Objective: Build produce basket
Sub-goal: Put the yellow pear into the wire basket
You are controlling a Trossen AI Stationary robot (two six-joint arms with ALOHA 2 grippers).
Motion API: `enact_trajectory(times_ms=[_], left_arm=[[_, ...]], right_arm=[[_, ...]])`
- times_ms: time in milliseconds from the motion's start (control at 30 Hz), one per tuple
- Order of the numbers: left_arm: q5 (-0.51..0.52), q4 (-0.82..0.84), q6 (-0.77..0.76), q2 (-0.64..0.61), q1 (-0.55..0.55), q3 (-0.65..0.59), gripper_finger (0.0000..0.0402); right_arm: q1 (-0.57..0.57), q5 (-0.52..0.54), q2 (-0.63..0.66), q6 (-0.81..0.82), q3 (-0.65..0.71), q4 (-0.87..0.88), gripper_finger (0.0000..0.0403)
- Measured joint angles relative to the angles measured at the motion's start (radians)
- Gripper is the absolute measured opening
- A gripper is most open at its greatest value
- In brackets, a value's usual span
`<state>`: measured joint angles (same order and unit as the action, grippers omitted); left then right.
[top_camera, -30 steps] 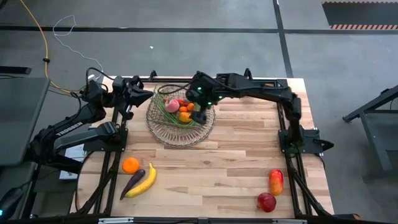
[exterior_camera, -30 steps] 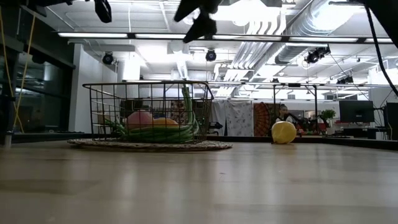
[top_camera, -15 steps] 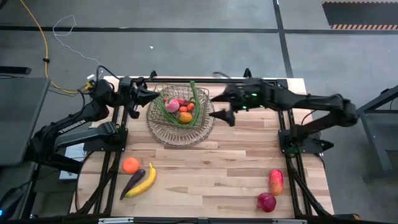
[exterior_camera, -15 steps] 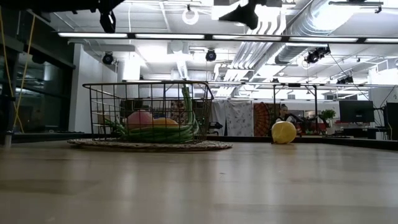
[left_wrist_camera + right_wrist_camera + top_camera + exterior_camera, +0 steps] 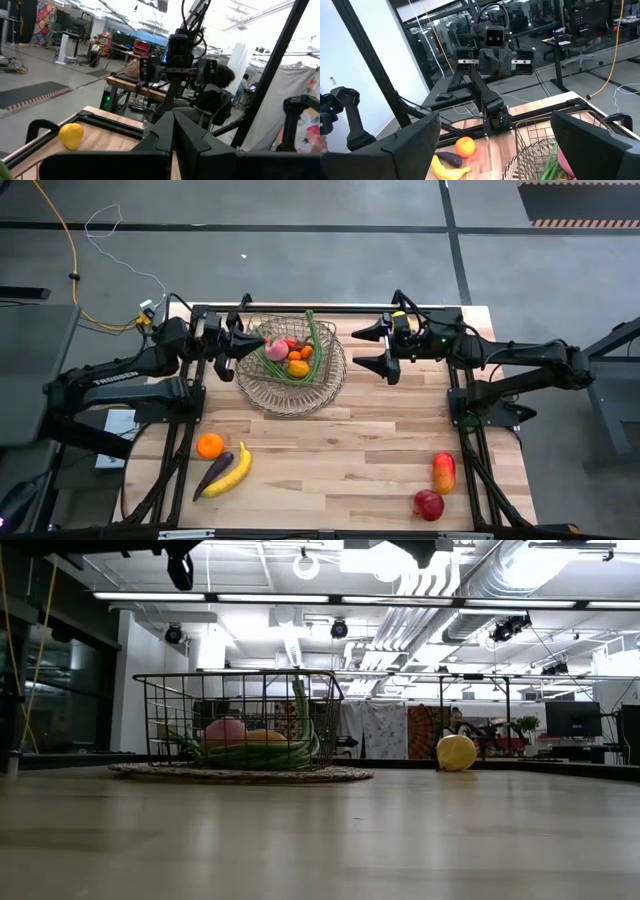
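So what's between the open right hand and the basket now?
Nothing: in the high view only bare table separates the right hand from the basket rim; the hand is empty.

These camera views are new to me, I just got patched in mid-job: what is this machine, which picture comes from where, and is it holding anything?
Two dark robot arms work at a wooden table. One picture looks straight down, one looks level across the tabletop, and one comes from each wrist. The left gripper is shut and empty beside the basket, which holds green beans and small fruit. The right gripper is open and empty, off to the basket's other side. Loose on the table: orange, eggplant, banana, a red apple, a mango and a lemon.
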<state>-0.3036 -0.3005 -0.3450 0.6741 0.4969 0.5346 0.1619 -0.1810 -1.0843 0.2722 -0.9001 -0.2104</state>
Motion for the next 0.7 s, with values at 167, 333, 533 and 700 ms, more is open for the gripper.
enact_trajectory(times_ms=[167, 333, 533, 700], left_arm=[[0.052, 0.002, 0.023, 0.022, -0.067, 0.0, 0.0], [0.054, 0.001, -0.015, 0.041, -0.088, 0.0, 0.0], [0.05, 0.001, -0.028, 0.043, -0.088, 0.0, 0.0], [0.049, 0.002, -0.029, 0.043, -0.087, 0.0, 0.0]], right_arm=[[0.0, 0.077, -0.002, 0.065, 0.0, 0.012, 0.0367], [0.034, 0.39, -0.002, 0.285, -0.012, 0.125, 0.0367], [0.253, 0.539, -0.068, 0.583, -0.201, 0.798, 0.0367], [0.476, 0.483, -0.214, 0.566, -0.285, 1.111, 0.0367]])
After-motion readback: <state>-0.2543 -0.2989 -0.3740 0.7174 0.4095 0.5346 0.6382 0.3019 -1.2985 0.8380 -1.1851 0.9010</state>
